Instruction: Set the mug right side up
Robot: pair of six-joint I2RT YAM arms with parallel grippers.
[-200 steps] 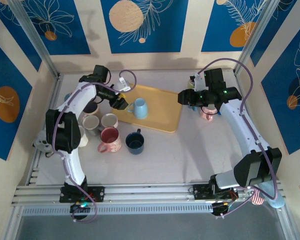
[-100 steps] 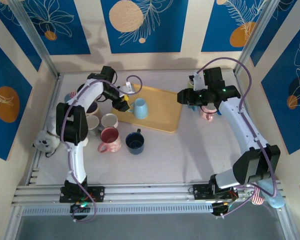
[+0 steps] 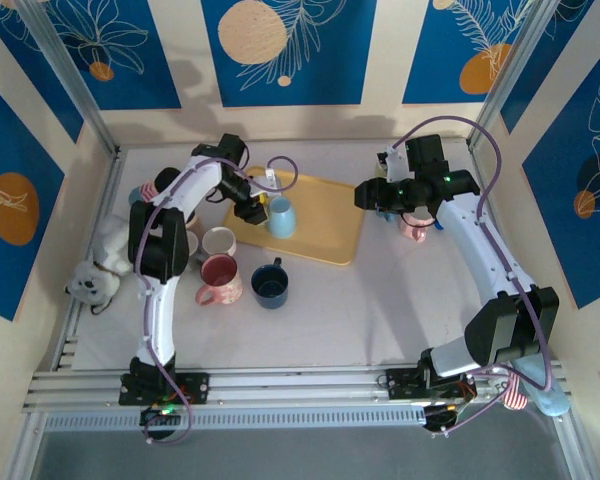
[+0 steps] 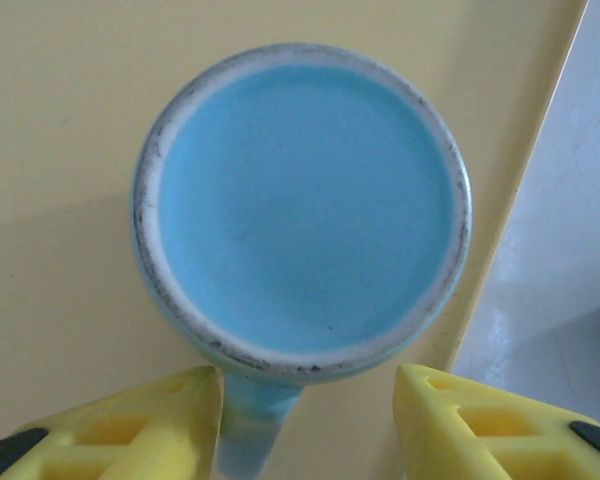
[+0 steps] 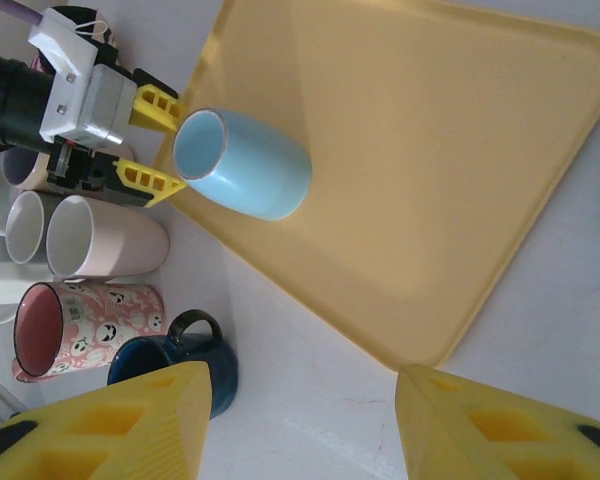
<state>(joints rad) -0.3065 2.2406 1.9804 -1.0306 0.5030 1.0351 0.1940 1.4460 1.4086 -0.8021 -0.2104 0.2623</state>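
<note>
Left pincer [image 4: 310, 386] is spread, its yellow fingers [image 4: 155, 415] standing either side of the handle of the light blue mug [image 4: 300, 200]; one finger sits just beside the handle, the other apart from it. That mug stands base-up on the yellow tray [image 4: 60, 100], near the tray's left edge. Right pincer [image 5: 305, 385] hangs over the bench [image 5: 540, 300], spread and holding nothing.

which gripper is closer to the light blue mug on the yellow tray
Left. The left gripper sits right at the light blue ceramic mug, jaws straddling its handle. The right gripper hovers past the right end of the yellow rectangular tray, clearly apart from the mug.
</note>
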